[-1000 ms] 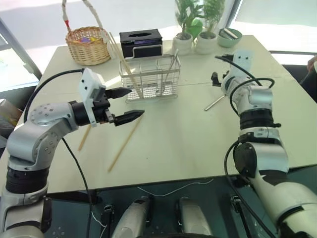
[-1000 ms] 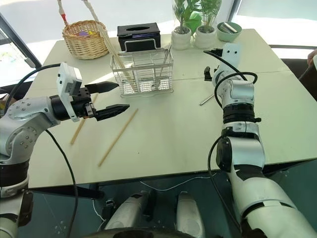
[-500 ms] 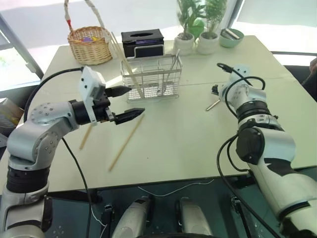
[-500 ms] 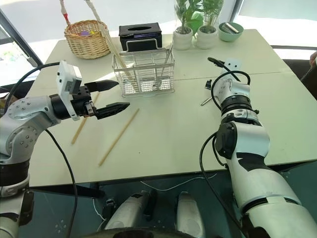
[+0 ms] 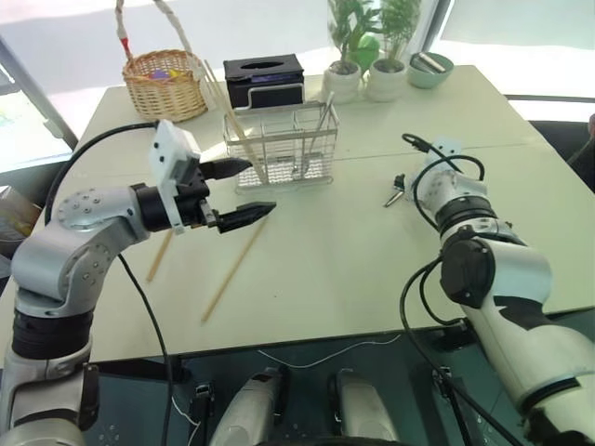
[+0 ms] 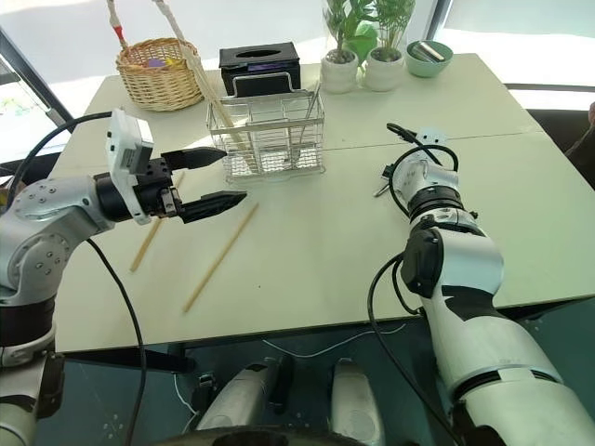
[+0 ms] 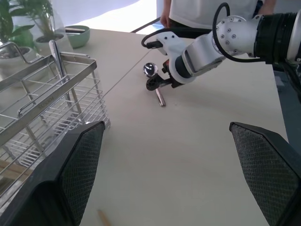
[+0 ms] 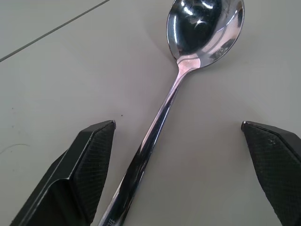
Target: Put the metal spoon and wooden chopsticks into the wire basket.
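On the table's (image 5: 335, 251) left half, ahead of the wire basket (image 5: 282, 149), the left gripper (image 5: 244, 192) hangs above the surface with its two black fingers spread wide and nothing between them. Two wooden chopsticks (image 5: 233, 268) lie flat on the table nearer the robot than the basket — one just under the gripper's fingertips, the other off to its left, partly behind the arm. More chopsticks (image 5: 236, 123) lean inside the basket's left end, and a metal utensil (image 5: 318, 130) stands in its right end. Behind the basket sit a round wicker basket (image 5: 167, 85), a black tissue box (image 5: 266, 80), two potted plants (image 5: 364, 46) and a small green bowl (image 5: 430, 67).

Right of the wire basket and well apart from it, the right gripper (image 8: 176, 174) is down at the table over the metal spoon (image 8: 188, 66). From the head views the spoon shows as a short sliver poking out beside the wrist; the right wrist view gives what they cannot — the spoon lies flat, bowl up and away from the wrist, its handle running back between the two fingers. These fingers stand apart on either side of the handle without touching it; nothing is gripped. Left wrist view shows that same gripper low beside the spoon, and a person (image 7: 211, 12) standing beyond the table's far edge.
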Robot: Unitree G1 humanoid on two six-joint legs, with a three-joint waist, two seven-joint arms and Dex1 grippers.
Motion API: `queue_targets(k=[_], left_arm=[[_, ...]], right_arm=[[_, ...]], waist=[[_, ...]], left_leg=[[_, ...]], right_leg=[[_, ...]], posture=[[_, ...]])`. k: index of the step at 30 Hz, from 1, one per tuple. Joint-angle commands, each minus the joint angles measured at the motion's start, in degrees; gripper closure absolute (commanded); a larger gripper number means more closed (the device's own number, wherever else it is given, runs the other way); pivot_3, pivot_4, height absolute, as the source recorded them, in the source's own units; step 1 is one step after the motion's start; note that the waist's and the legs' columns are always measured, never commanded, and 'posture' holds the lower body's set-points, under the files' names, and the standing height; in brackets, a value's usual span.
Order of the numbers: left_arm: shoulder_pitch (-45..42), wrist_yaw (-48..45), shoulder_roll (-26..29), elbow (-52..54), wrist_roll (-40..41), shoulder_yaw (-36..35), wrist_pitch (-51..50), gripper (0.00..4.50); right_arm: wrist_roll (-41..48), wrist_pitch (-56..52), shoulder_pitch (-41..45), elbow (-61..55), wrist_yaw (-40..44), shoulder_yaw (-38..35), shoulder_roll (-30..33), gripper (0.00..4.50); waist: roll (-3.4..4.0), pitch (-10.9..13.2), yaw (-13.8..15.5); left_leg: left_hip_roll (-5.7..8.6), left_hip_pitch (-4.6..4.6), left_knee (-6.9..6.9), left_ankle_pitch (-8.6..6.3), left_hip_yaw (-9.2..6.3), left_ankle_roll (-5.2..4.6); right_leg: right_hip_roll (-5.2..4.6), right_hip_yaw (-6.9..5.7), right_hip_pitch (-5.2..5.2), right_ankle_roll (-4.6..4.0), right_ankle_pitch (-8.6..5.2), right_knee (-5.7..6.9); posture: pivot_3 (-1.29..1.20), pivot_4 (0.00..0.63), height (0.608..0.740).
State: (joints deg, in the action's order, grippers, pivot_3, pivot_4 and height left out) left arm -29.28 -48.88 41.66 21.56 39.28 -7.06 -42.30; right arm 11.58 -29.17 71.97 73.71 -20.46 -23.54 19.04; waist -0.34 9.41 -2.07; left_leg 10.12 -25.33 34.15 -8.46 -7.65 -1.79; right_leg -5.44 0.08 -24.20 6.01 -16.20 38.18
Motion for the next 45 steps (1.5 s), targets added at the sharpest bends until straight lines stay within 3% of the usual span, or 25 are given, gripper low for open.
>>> queue_targets(k=[1,2,3,6,7,20,23,25,45], left_arm=[[-0.6,-0.55,0.58,1.15,0.22,0.02,0.74,0.0],[-0.85,-0.46,0.46,0.99,0.26,-0.03,0.77,0.0],[-0.98,-0.3,0.35,0.99,0.34,-0.1,0.76,0.0],[-1.21,0.05,0.17,0.95,0.38,-0.14,0.87,0.0],[-1.28,0.12,0.17,0.89,0.39,-0.16,0.88,0.0],[-2.09,0.93,-0.39,-0.12,0.32,-0.24,1.32,0.0],[-2.59,0.96,-0.49,-0.82,0.25,-0.41,1.45,0.0],[-2.92,1.01,-0.54,-1.13,0.22,-0.44,1.48,0.0],[-3.39,2.35,-1.2,-0.99,0.2,-0.63,1.79,0.0]], right_arm=[[0.51,1.06,1.29,-0.28,0.16,-0.33,-0.32,1.91],[0.55,1.02,1.15,-0.25,0.23,-0.34,-0.39,2.65],[0.54,0.96,1.0,-0.23,0.29,-0.3,-0.42,2.94],[0.47,0.83,0.54,-0.16,0.5,-0.11,-0.46,4.46],[0.43,0.79,0.44,-0.17,0.55,0.0,-0.46,4.49],[-0.98,1.08,-0.08,-0.68,0.97,1.74,-0.02,4.49],[-2.27,1.0,0.73,-0.86,0.92,3.15,0.06,3.66],[-3.15,0.47,1.46,-1.0,0.11,4.04,0.01,2.72],[-5.25,6.06,3.59,-1.59,-2.54,6.51,-1.74,2.72]], waist=[[0.0,0.0,-0.32],[0.0,0.0,-0.36],[0.0,0.0,-0.38],[-0.02,-0.01,-0.33],[-0.05,-0.03,-0.34],[-0.02,-0.02,-0.46],[-0.02,-0.01,-0.48],[-0.02,-0.01,-0.49],[-0.01,-0.01,-0.52]], left_leg=[[0.0,0.0,0.0,0.0,0.0,0.0],[0.0,0.01,0.0,0.0,0.0,0.0],[0.0,0.01,0.0,0.0,0.0,0.0],[0.0,0.01,0.0,0.0,-0.02,0.0],[0.0,0.02,0.01,0.0,-0.02,0.0],[0.01,0.05,0.01,0.0,-0.01,-0.01],[0.01,0.05,0.01,0.0,-0.01,-0.01],[0.01,0.04,0.01,0.0,-0.02,-0.01],[0.01,0.03,0.0,0.01,-0.01,0.0]], right_leg=[[0.0,0.0,0.0,0.0,0.0,0.0],[0.0,0.0,0.01,0.0,0.0,0.0],[0.0,0.0,0.01,0.0,0.0,0.01],[0.0,0.0,0.01,0.0,0.0,0.01],[0.0,0.0,0.04,0.0,0.0,0.0],[0.0,0.01,0.07,0.0,0.0,0.0],[0.0,0.01,0.06,0.0,0.0,0.0],[0.0,0.01,0.04,0.0,0.0,0.0],[0.01,0.01,0.0,0.0,0.0,0.02]], posture=[[0.0,0.15,0.725],[0.0,0.15,0.725],[0.0,0.15,0.725],[0.0,0.15,0.725],[0.0,0.15,0.725],[0.0,0.15,0.725],[0.0,0.15,0.725],[0.0,0.15,0.725],[0.0,0.15,0.725]])
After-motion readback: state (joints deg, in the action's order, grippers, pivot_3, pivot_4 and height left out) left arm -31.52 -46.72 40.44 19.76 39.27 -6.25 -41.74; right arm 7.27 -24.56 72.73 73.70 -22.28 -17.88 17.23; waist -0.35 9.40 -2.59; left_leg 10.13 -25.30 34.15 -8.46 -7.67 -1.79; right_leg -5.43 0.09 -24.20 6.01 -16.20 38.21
